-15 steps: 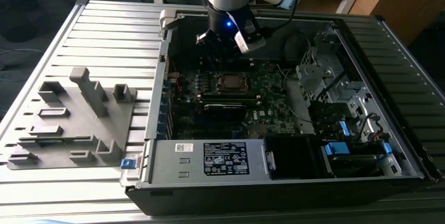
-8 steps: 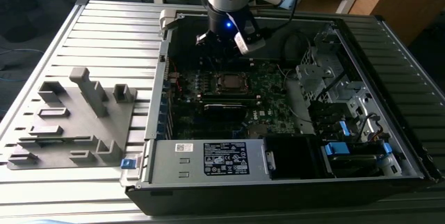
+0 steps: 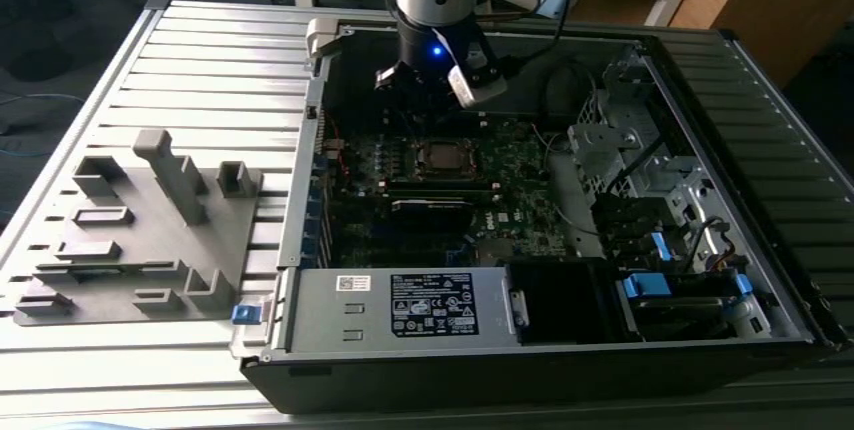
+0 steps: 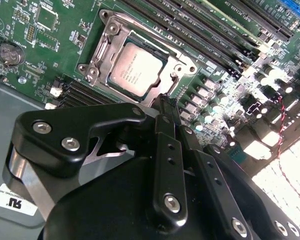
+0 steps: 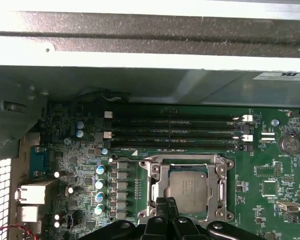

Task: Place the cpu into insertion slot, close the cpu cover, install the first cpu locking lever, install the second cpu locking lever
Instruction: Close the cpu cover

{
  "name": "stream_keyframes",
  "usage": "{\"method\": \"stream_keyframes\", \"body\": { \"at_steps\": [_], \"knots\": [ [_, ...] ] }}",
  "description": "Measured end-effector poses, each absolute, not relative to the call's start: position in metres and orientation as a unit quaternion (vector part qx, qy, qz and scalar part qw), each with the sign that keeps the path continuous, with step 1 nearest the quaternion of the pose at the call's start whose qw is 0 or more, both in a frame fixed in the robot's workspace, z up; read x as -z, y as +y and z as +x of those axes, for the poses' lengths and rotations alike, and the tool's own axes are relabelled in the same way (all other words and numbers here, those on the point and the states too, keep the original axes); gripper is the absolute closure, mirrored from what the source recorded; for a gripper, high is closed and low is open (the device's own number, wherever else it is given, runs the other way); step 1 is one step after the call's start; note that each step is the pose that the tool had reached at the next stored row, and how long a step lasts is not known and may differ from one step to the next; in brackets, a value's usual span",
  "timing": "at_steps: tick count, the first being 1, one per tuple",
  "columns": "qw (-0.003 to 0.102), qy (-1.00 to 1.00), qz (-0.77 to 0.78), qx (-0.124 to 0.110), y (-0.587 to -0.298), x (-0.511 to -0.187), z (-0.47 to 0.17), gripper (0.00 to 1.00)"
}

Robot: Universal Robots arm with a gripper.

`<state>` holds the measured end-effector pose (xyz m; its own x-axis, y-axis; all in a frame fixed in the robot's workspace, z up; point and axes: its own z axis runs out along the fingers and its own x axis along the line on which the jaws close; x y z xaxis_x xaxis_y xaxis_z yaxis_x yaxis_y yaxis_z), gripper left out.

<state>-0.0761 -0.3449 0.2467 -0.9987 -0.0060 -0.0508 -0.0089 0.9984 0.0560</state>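
Exterior view: open computer case (image 3: pixel 561 375) lies on the slatted surface (image 3: pixel 200 70), with the arm at the upper centre of the frame. The hand (image 3: pixel 427 90) hangs inside the case near the insertion slot (image 3: pixel 416 157). A grey fixture block (image 3: pixel 134 220) sits on the exterior view's left, apart from the case. From there the chip and cover cannot be told apart. Both wrist views settle it: the cpu (image 4: pixel 135 67) is seated in the slot, silver top up, and the cpu cover (image 4: pixel 102 50) lies flat around it. Lever state cannot be told. The second wrist view shows the black fingers (image 4: pixel 166 150) closed together, gripping nothing, tips just beside the socket's edge. The first wrist view adds long memory slots (image 5: pixel 175 127) beside the socket and a coin battery (image 5: pixel 289 144).
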Motion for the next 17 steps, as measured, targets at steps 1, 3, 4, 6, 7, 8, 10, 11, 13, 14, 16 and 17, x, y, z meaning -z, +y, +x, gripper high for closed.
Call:
{"method": "stream_keyframes", "body": {
  "at_steps": [1, 3, 4, 6, 7, 8, 10, 11, 13, 14, 16, 17],
  "knots": [
    [0.025, 0.999, -0.004, -0.028, -0.345, -0.247, -0.076, 0.89],
    [0.026, 0.999, -0.004, -0.028, -0.345, -0.246, -0.076, 0.89],
    [0.026, 0.999, -0.004, -0.028, -0.345, -0.246, -0.077, 0.89],
    [0.027, 0.999, -0.004, -0.028, -0.345, -0.246, -0.080, 0.89],
    [0.027, 0.999, -0.004, -0.028, -0.345, -0.246, -0.081, 0.89],
    [0.027, 0.999, -0.004, -0.028, -0.345, -0.246, -0.082, 0.89],
    [0.027, 0.999, -0.004, -0.028, -0.345, -0.244, -0.082, 0.89],
    [0.028, 0.999, -0.004, -0.028, -0.345, -0.242, -0.082, 0.89],
    [0.028, 0.999, -0.004, -0.028, -0.345, -0.238, -0.082, 0.89],
    [0.028, 0.999, -0.004, -0.028, -0.346, -0.237, -0.082, 0.89],
    [0.028, 0.999, -0.004, -0.028, -0.346, -0.233, -0.082, 0.89],
    [0.028, 0.999, -0.004, -0.028, -0.346, -0.231, -0.082, 0.89]
  ]
}}
